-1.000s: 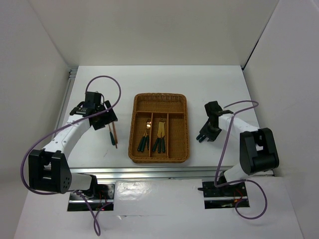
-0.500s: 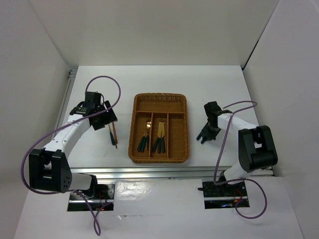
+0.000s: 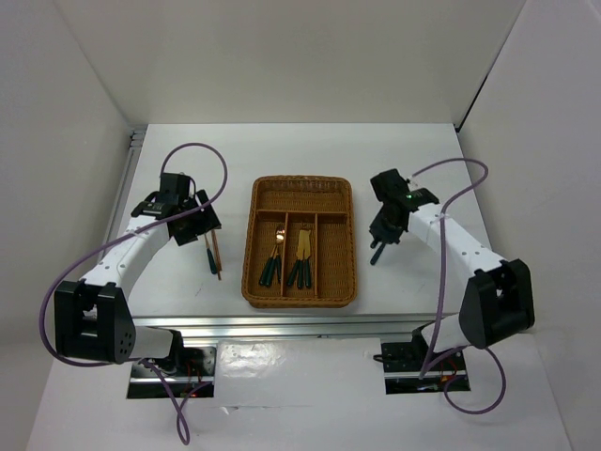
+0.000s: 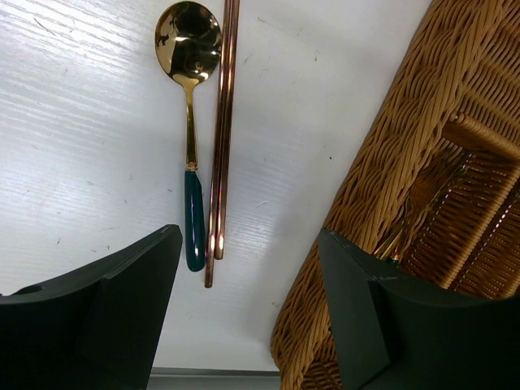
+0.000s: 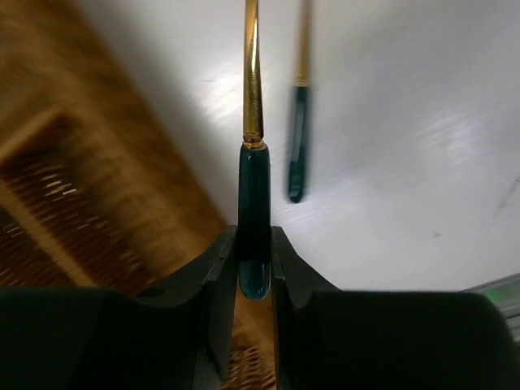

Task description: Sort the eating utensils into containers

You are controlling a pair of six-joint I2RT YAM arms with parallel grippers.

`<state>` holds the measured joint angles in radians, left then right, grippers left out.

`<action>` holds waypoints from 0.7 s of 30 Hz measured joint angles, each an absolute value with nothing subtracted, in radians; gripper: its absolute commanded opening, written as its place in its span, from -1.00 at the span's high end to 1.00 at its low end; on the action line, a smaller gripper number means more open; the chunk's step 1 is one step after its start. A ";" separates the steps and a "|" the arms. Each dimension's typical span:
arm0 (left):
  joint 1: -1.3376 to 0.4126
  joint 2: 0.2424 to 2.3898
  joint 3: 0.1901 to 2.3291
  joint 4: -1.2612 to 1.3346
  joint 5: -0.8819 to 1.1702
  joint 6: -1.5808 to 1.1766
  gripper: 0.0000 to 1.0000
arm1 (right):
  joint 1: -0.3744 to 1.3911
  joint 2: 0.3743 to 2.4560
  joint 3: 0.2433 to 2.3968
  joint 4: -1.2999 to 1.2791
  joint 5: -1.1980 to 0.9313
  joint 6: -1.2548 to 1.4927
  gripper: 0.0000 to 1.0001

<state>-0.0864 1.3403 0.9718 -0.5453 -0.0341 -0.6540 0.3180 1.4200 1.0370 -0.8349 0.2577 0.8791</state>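
Observation:
My right gripper (image 5: 253,260) is shut on the dark teal handle of a gold-stemmed utensil (image 5: 253,187), whose head is out of view. It hangs above the table by the right rim of the wicker tray (image 3: 252,244). A second blurred teal handle (image 5: 297,154) shows beside it; I cannot tell whether it is a utensil or a reflection. My left gripper (image 4: 252,309) stands open over bare table, left of the tray (image 4: 390,187). A gold spoon (image 4: 188,49) and a pair of chopsticks (image 4: 223,130) lie ahead of it. Teal-handled utensils lie in the left slot (image 3: 274,258) and the middle slot (image 3: 300,261).
White walls close in the table at the back and both sides. A metal rail (image 3: 282,327) runs along the near edge. The tray's crosswise slot (image 3: 302,199) and right long slot (image 3: 333,258) hold nothing that I can see.
My right gripper has closed on the teal-handled utensil and risen from the table, shifting a little toward the tray. The left arm has not moved.

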 measured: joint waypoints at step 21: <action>-0.068 1.325 0.990 -0.554 -0.044 -0.630 -0.65 | 0.786 1.578 1.137 -0.876 0.210 0.953 0.77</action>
